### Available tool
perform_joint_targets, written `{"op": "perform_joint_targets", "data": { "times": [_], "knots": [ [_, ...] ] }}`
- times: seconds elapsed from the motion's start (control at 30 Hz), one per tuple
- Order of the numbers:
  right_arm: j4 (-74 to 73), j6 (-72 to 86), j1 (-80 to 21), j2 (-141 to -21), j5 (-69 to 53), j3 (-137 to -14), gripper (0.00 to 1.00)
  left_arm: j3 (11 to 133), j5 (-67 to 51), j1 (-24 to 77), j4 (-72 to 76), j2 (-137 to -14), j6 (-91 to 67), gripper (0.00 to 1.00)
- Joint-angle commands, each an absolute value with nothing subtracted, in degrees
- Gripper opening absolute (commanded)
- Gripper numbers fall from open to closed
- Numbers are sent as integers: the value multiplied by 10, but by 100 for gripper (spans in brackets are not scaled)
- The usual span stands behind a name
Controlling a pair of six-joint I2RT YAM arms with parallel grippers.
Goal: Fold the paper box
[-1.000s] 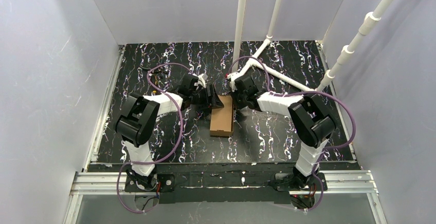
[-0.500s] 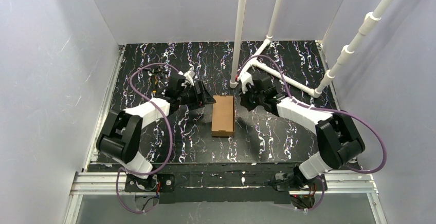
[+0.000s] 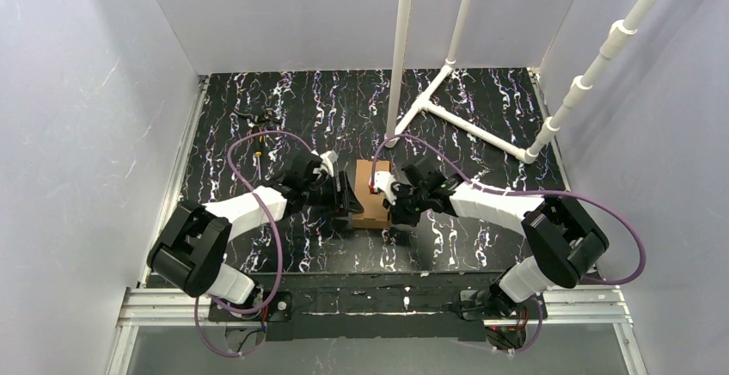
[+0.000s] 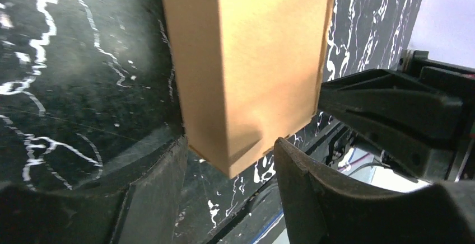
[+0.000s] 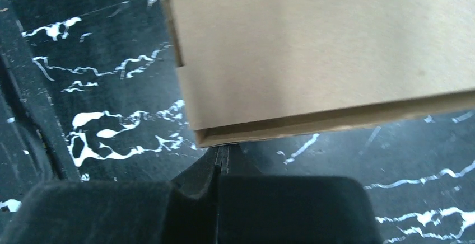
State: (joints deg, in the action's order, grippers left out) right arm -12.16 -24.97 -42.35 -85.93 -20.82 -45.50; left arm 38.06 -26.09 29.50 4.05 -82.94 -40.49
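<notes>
The paper box is folded into a small brown rectangular box and lies on the black marbled table. My left gripper is at its left side near the front end. In the left wrist view the box has its near corner between my open left gripper, with the fingers low on either side. My right gripper is at the box's right side. In the right wrist view it is shut, its tips against the lower edge of the box, holding nothing.
White pipes rise behind the box, and one angled pipe lies across the back right of the table. A small dark object sits at the back left. Grey walls close in three sides.
Both grippers have moved from the box's far end toward me, to its near end. The left jaws have narrowed. The right stays shut.
</notes>
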Motion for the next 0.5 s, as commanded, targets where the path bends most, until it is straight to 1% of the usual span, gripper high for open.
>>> {"op": "perform_joint_targets", "data": {
  "times": [0.0,0.13,0.27,0.37,0.47],
  "knots": [
    [-118,-265,-452,-860,-217,-453,1,392,-252,321,46,-841,-417,54],
    [-83,-231,-474,-866,-197,-456,1,402,-261,345,63,-868,-428,47],
    [-46,-174,-475,-870,-185,-466,1,400,-265,366,91,-883,-453,40],
    [-37,-181,-475,-857,-183,-449,1,395,-256,374,100,-877,-460,40],
    [-113,-254,-451,-850,-200,-471,1,382,-235,361,100,-854,-456,43]
  ]
}}
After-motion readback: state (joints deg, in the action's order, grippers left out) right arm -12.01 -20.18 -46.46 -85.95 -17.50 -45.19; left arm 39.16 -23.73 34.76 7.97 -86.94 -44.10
